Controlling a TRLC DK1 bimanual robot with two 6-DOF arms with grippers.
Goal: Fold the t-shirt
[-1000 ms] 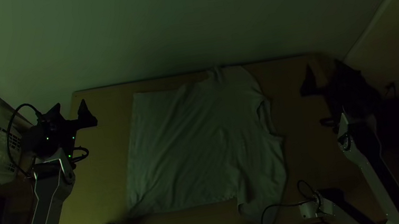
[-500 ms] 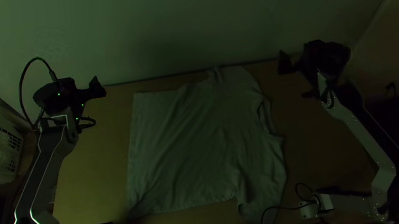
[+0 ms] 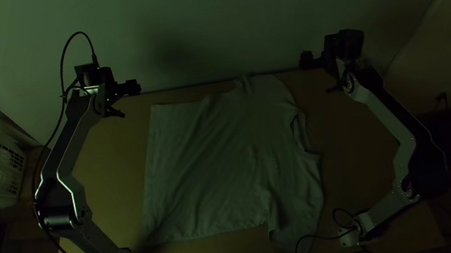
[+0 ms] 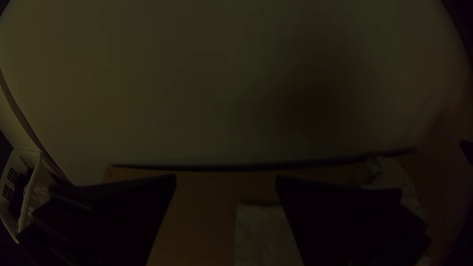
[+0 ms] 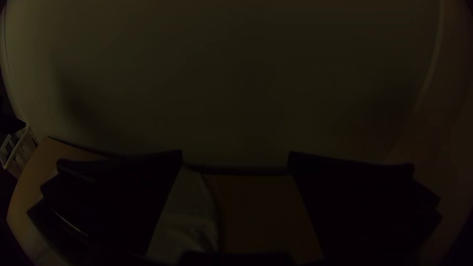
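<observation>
The pale t-shirt (image 3: pixel 219 163) lies spread on the table with its hem toward the left, one sleeve toward the near edge and wrinkles near the shoulders. My left gripper (image 3: pixel 132 87) is off the shirt's far left corner, near the table's far edge; the left wrist view shows the left gripper (image 4: pixel 225 180) open, with nothing between its fingers. Off the shirt's far right side is my right gripper (image 3: pixel 307 60); in the right wrist view the right gripper (image 5: pixel 235 156) is open and holds nothing. Part of the shirt (image 5: pixel 189 216) appears below it there.
A white basket (image 3: pixel 0 174) with cloth inside stands left of the table (image 3: pixel 111 205). A pale wall (image 3: pixel 209 20) rises behind the far edge. Cables (image 3: pixel 316 239) run along the near edge, one over the shirt's near sleeve.
Both arms have moved up the picture and inward, the left gripper to the right and the right gripper to the left. The shirt lies as before.
</observation>
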